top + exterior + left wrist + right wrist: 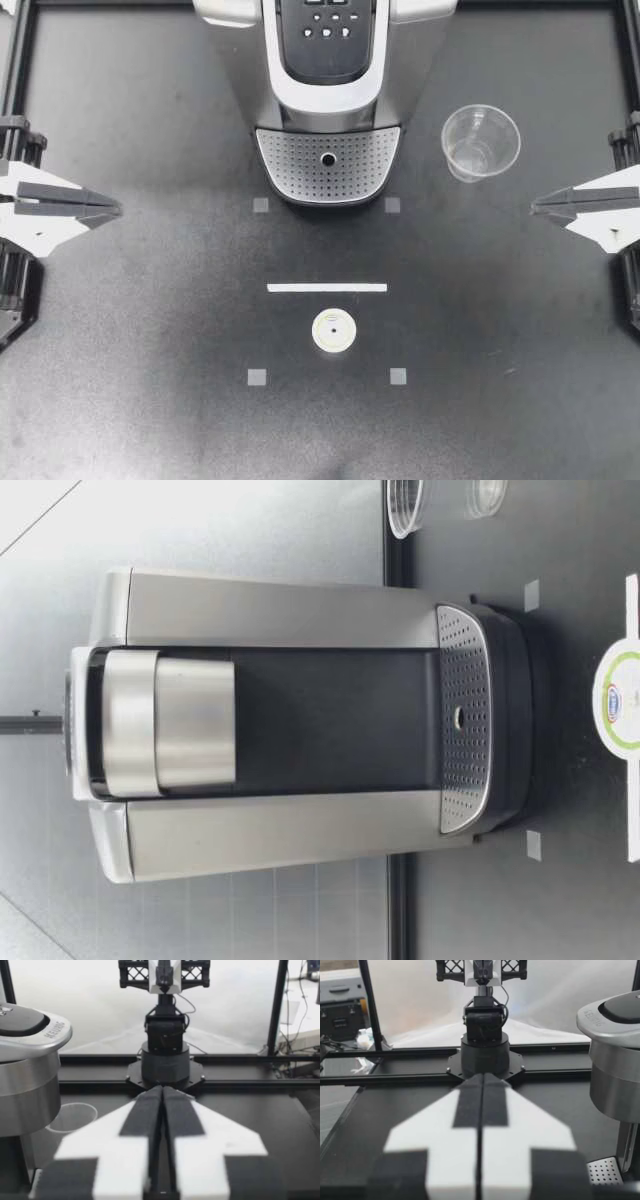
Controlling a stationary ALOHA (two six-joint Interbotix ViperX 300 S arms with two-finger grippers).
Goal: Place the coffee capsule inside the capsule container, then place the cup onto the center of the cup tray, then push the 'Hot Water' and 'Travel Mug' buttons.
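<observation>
A white coffee capsule point(333, 330) sits foil-up on the black table, just below a white tape strip point(327, 287); the low view shows the capsule point(617, 701) close to that camera. The coffee machine point(330, 60) stands at the back centre with its perforated cup tray point(328, 163) in front and its lid down. A clear plastic cup point(480, 142) stands upright right of the tray. My left gripper point(112, 209) rests shut at the left edge, empty. My right gripper point(538, 208) rests shut at the right edge, empty. Each wrist view shows closed fingers point(150, 1110) point(470, 1105) and the other arm's base.
Small grey tape squares point(257, 377) point(398, 376) point(261, 205) point(392, 205) mark a rectangle around the capsule. Black frame rails point(15, 60) run along the table's sides and back. The button panel point(328, 30) sits on top of the machine.
</observation>
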